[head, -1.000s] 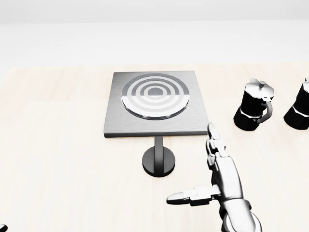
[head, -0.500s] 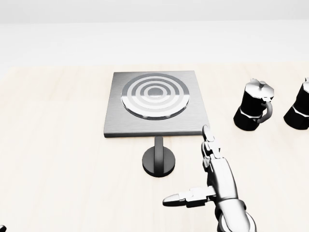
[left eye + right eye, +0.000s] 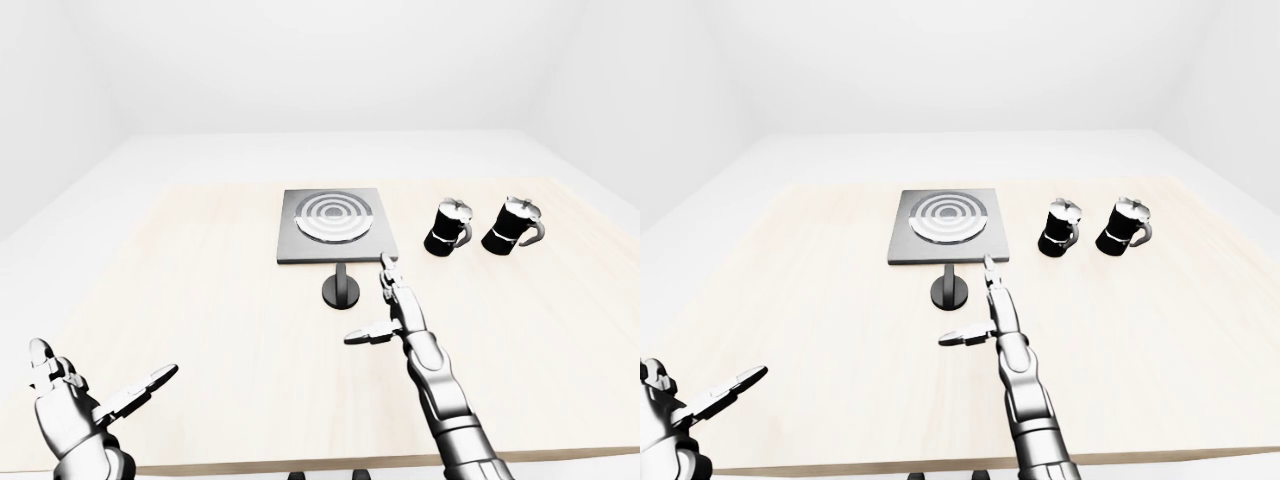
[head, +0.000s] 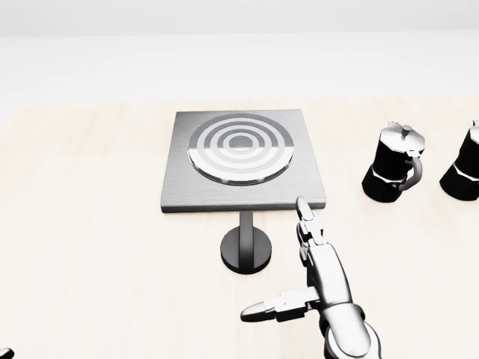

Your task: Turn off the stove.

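The stove [image 4: 243, 161] is a grey square plate with a ringed silver burner, at the middle of the head view. Its black round knob [image 4: 247, 248], with an upright bar handle, stands on the table just below the plate. My right hand [image 4: 278, 262] is open to the right of the knob and slightly below it. Its fingers [image 4: 308, 224] point up toward the stove's lower right corner, and its thumb sticks out to the left. It touches neither knob nor stove. My left hand [image 3: 105, 368] is open and empty at the lower left of the left-eye view.
Two black moka pots [image 4: 393, 173] [image 4: 464, 172] stand to the right of the stove. Everything rests on a pale wooden table [image 3: 200, 300], whose near edge runs along the bottom of the eye views.
My right hand has moved left, closer to the knob, with its fingers still spread. The stove, knob and pots have not moved.
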